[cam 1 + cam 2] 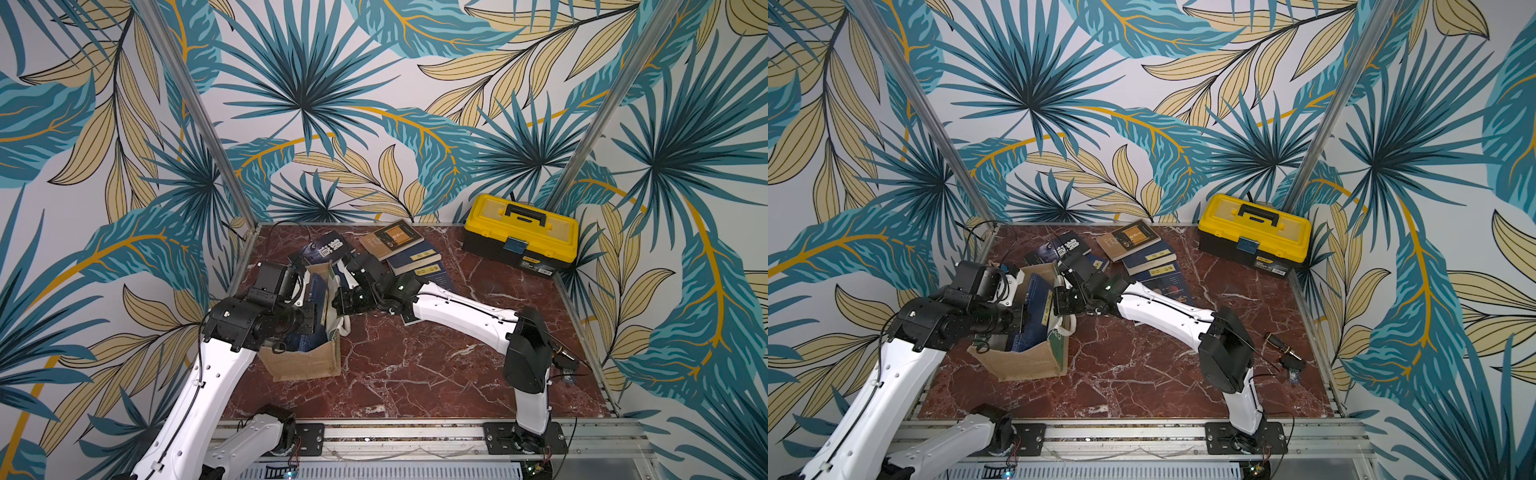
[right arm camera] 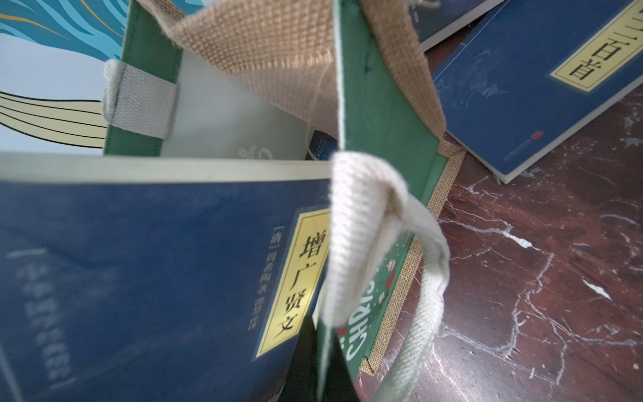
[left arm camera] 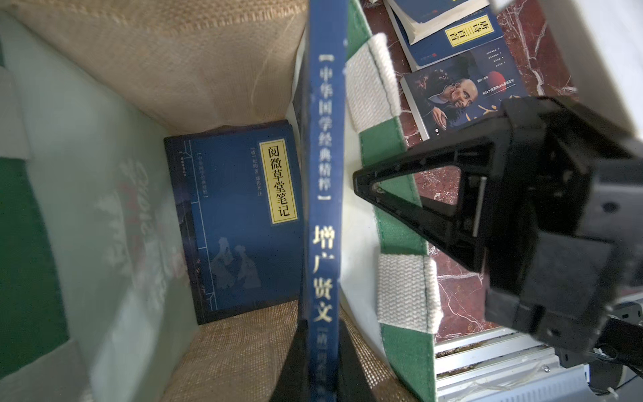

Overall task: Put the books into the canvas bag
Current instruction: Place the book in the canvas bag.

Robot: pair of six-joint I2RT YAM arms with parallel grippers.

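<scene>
Red-brown marble-look table (image 1: 415, 374), white veins. On it: canvas bag (image 1: 307, 365) upright, left side; loose books (image 1: 415, 257) in overlapping heap, rear centre, behind bag; yellow/black toolbox (image 1: 521, 232), rear-right corner; small dark object (image 1: 1292, 360) nr right edge, type unclear.

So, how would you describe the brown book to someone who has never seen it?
Find the yellow toolbox in the table's far corner. Books lie scattered between it and the canvas bag; the tan-brown book lies farthest back. Its neighbours are all navy.
</scene>
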